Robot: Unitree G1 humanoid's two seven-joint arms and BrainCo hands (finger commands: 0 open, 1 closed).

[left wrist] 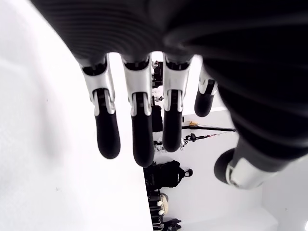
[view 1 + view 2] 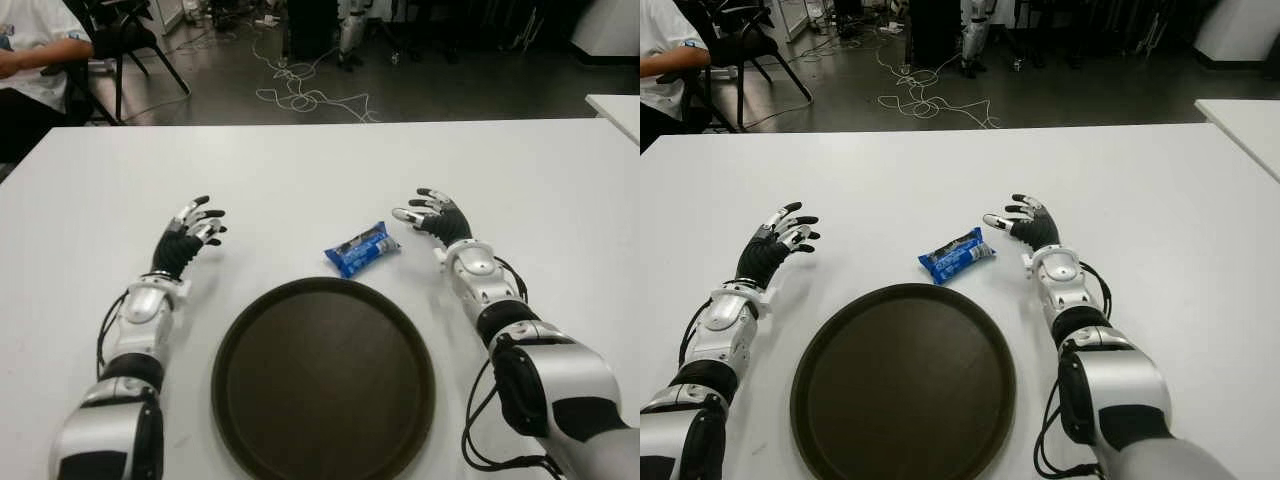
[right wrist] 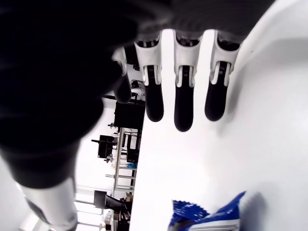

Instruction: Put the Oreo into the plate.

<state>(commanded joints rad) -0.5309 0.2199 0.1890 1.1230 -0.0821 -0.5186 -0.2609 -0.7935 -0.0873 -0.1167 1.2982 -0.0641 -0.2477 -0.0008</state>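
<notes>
While both of my arms reach forward over the white table (image 2: 300, 170), the Oreo (image 2: 362, 249) lies on the bare tabletop, a small blue packet set at an angle. It is just beyond the far rim of the plate (image 2: 323, 380), close to it but outside it. The plate is round, dark brown and has nothing in it; it sits between my two forearms, near to me.

My right hand (image 2: 432, 215) is just to the right of the Oreo, not touching it. Its fingers (image 3: 184, 103) are stretched out and apart, and they hold nothing; in the right wrist view I see the blue end of the packet below them.

My left hand (image 2: 192, 228) is well to the left of the Oreo, beside the plate's left far edge. Its fingers (image 1: 143, 125) are also extended and relaxed, with nothing between them.

At the far left corner of the table a person (image 2: 35, 55) in a white shirt sits, and cables (image 2: 300, 95) lie on the dark floor behind the table.
</notes>
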